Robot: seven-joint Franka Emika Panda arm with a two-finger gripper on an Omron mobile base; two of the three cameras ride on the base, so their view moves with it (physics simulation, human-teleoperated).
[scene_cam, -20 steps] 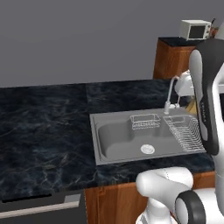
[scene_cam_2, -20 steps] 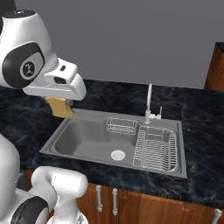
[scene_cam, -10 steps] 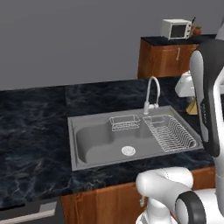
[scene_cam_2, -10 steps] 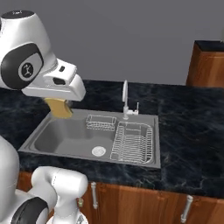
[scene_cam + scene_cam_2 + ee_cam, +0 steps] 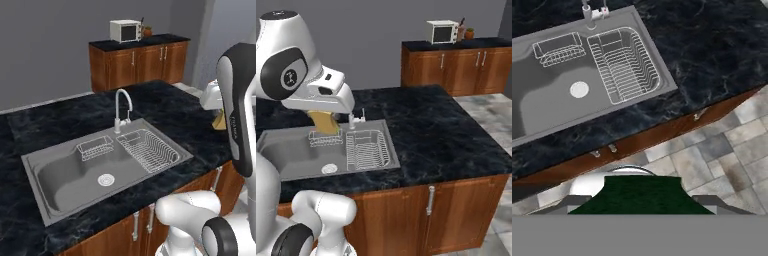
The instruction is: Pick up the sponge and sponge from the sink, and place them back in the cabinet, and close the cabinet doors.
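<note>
Sink [image 5: 47, 165]: set into the surface [image 5: 175, 112], basin at left, ridged draining side at right.
Drain [image 5: 106, 179]: in the basin floor, toward the front.
Wire basket [image 5: 94, 148]: at the back of the basin, just left of the faucet.
Faucet [image 5: 122, 107]: on the back rim, between basin and draining side.
Dish rack [image 5: 148, 150]: in the draining side.
Sponge [image 5: 325, 122]: held up in front of the counter under the gripper.
Microwave [image 5: 125, 30]: on a far counter, well behind the sink.
Floor [image 5: 712, 150]: below the surface front.

Glossy white arm [image 5: 291, 75], dark round joints
</note>
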